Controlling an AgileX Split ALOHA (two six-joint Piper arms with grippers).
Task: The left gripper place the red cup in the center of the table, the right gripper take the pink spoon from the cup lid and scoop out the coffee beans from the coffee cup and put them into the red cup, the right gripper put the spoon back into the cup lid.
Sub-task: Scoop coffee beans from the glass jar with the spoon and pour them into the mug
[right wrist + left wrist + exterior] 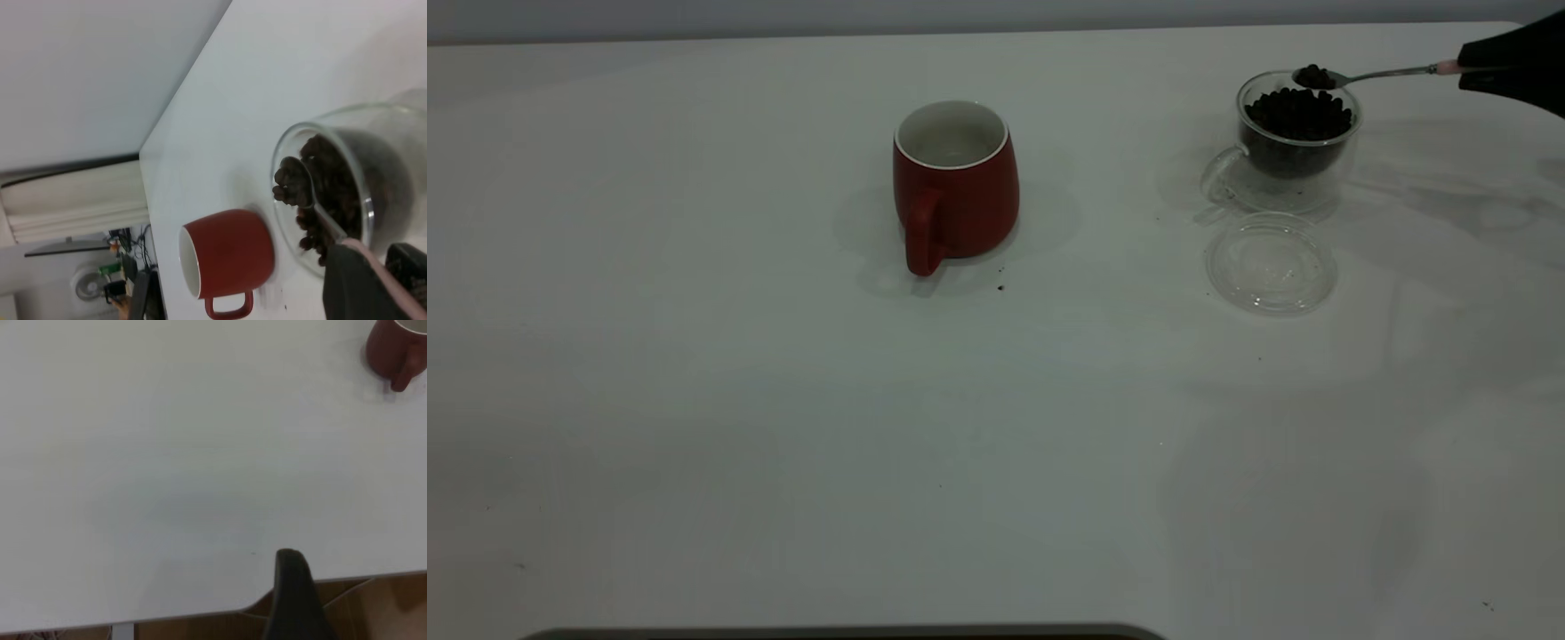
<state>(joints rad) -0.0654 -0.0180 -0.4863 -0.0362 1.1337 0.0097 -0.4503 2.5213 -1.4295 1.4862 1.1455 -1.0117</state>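
Observation:
The red cup (955,182) stands upright near the middle of the table (783,427), handle toward the camera, its white inside empty. It also shows in the right wrist view (227,260) and the left wrist view (395,352). The coffee cup (1294,142) at the right holds a heap of coffee beans (1296,114). My right gripper (1480,73) is shut on the pink spoon (1392,73) by its handle; the spoon bowl, loaded with beans (288,185), hovers over the glass cup's rim. The cup lid (1272,263) lies empty in front of the glass cup. One finger (293,600) of my left gripper shows at the table's edge.
A few dark crumbs (1000,286) lie by the red cup's base. A dark strip (845,633) runs along the near table edge. In the right wrist view, shelving and gear (113,280) stand beyond the table's far side.

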